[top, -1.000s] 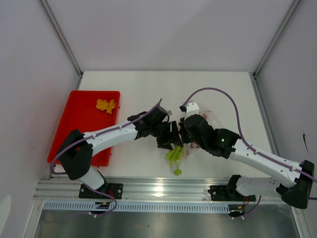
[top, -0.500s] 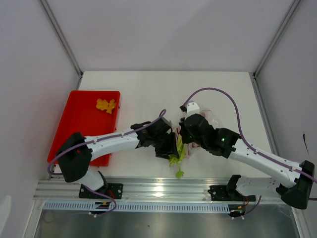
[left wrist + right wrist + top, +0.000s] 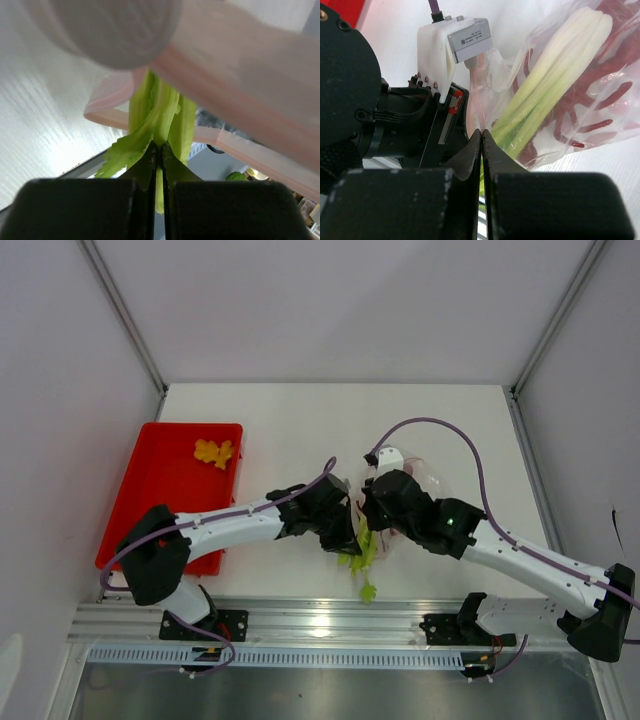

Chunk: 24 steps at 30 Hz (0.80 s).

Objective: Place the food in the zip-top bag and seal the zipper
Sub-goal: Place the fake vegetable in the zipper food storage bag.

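1. Left hand (image 3: 158,146): fingers pressed together on the leafy end of the celery stalks (image 3: 161,107). The stalks pass through the zipper (image 3: 235,95) into the bag, while the leafy tips hang outside the mouth, toward the near edge of the worktop (image 3: 300,420).
2. Right hand (image 3: 481,134): fingers closed flat. It looks pinched on the mouth edge of the zip-top bag (image 3: 555,135), though the film between the fingers is too thin to see for certain.
3. The bag lies on the worktop right of centre, just beyond the 2 hands. The red crab (image 3: 615,60) is inside, beside the stalks.
4. 1 yellow-orange piece (image 3: 213,452) sits in the red tray (image 3: 150,510), well apart from the bag.
5. Step in hand, as judged: feeding the celery in. To do it well:
   - Push along the stalks' own axis, straight into the mouth, so the leaves neither buckle nor catch the zipper strip.
   - The right hand should hold the lip lifted and taut.
   - Let go only once the leaves are clear of the track — otherwise the seal is likely to jam.
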Available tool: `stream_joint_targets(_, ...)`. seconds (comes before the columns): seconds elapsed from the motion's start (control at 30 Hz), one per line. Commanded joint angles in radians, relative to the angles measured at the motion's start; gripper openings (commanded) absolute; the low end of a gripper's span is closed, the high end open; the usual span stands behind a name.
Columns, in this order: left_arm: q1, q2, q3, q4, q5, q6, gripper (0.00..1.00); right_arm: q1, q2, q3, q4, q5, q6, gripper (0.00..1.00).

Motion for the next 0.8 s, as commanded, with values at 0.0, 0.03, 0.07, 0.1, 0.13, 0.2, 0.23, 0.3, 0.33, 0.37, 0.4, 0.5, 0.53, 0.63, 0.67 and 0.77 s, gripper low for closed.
stream_joint_targets(0.0,0.027,-0.042,-0.012,0.081,0.008,-0.042,0.01,-0.002,-0.009,0.035,0.014,-0.014,0.034,0.00)
stream_joint_targets(0.03,0.035,-0.059,-0.031,0.101,0.013,-0.052,0.01,-0.002,-0.009,0.035,0.015,-0.032,0.039,0.00)
stream_joint_targets(0.07,0.044,-0.068,-0.048,0.124,0.016,-0.063,0.01,-0.002,-0.009,0.035,0.020,-0.041,0.043,0.00)
stream_joint_targets(0.1,0.064,-0.074,-0.052,0.177,0.019,-0.086,0.01,-0.002,-0.008,0.035,0.021,-0.053,0.057,0.00)
stream_joint_targets(0.13,0.072,-0.077,-0.054,0.196,0.025,-0.094,0.01,-0.002,-0.006,0.032,0.023,-0.076,0.063,0.00)
stream_joint_targets(0.2,0.090,-0.060,-0.016,0.224,0.024,-0.091,0.00,0.000,-0.006,0.028,0.032,-0.101,0.074,0.00)
stream_joint_targets(0.23,0.095,-0.042,0.032,0.224,0.005,-0.082,0.01,0.003,-0.006,0.022,0.034,-0.109,0.083,0.00)
stream_joint_targets(0.3,0.104,0.036,0.112,0.227,0.020,-0.069,0.00,0.007,-0.009,0.020,0.032,-0.112,0.091,0.00)
stream_joint_targets(0.33,0.107,0.065,0.176,0.222,0.034,-0.063,0.01,0.007,-0.011,0.021,0.026,-0.109,0.091,0.00)
stream_joint_targets(0.37,0.107,0.091,0.202,0.210,0.051,-0.059,0.01,0.006,-0.015,0.032,0.020,-0.101,0.089,0.00)
stream_joint_targets(0.4,0.106,0.116,0.245,0.204,0.054,-0.043,0.01,0.003,-0.018,0.041,0.012,-0.097,0.086,0.00)
stream_joint_targets(0.5,0.099,0.083,0.189,0.221,0.048,-0.016,0.01,-0.012,-0.020,0.083,-0.027,-0.072,0.065,0.00)
stream_joint_targets(0.53,0.101,0.066,0.169,0.231,0.050,-0.008,0.12,-0.019,-0.023,0.089,-0.041,-0.072,0.057,0.00)
stream_joint_targets(0.63,0.099,-0.020,0.077,0.228,0.039,0.036,0.42,-0.045,-0.028,0.098,-0.055,-0.081,0.049,0.00)
stream_joint_targets(0.67,0.095,-0.045,0.043,0.205,0.015,0.061,0.48,-0.051,-0.032,0.100,-0.060,-0.084,0.046,0.00)
stream_joint_targets(0.77,0.084,-0.154,-0.040,0.173,-0.022,0.102,0.68,-0.069,-0.044,0.097,-0.074,-0.092,0.040,0.00)
